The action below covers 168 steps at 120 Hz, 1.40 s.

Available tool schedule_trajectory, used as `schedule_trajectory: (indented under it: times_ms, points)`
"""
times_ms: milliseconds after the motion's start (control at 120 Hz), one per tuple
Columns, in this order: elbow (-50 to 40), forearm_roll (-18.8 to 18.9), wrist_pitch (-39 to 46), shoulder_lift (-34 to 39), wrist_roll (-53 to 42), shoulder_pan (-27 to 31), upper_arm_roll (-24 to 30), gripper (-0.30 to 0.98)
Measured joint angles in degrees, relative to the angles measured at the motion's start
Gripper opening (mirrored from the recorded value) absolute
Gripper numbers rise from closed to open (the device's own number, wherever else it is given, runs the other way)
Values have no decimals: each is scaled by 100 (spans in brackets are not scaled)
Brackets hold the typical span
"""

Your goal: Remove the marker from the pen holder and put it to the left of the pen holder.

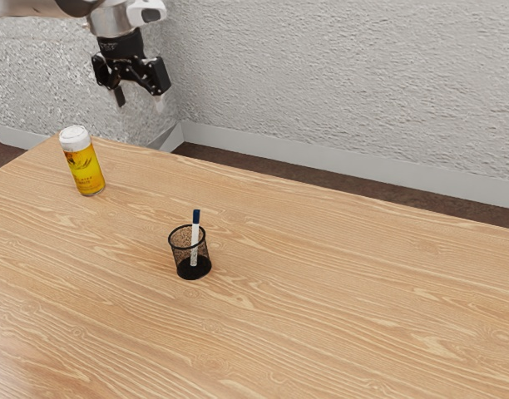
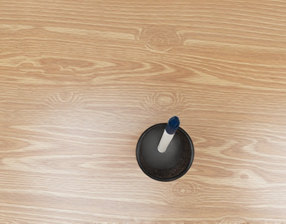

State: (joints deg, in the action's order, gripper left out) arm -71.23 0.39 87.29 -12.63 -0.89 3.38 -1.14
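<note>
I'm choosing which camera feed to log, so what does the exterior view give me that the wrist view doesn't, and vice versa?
Exterior view: the open gripper, the yellow drink can with its white top, the textured wall and its baseboard.

Wrist view: a look down through the round rim of the black mesh pen holder.

Both: that holder on the wood-grain table, with the blue-capped white marker inside.

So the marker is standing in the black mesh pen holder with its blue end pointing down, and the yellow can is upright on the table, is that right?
Not quite: the blue end of the marker points up, above the rim of the pen holder, as the exterior view shows. The rest is right.
</note>
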Motion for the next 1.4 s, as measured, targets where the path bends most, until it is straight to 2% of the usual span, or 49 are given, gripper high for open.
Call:
schedule_trajectory:
  times_ms: [167,425,600,942,1400]
  points:
    - [9,-14,245,-125,31,0,116,69]
    - [-62,15,2614,-1611,512,-125,355,69]
    - [-393,-4,3643,-2013,802,-106,337,69]
    - [-2233,45,4726,-1452,922,-36,192,69]
    - [-3417,9,5725,-1029,884,-154,41,69]
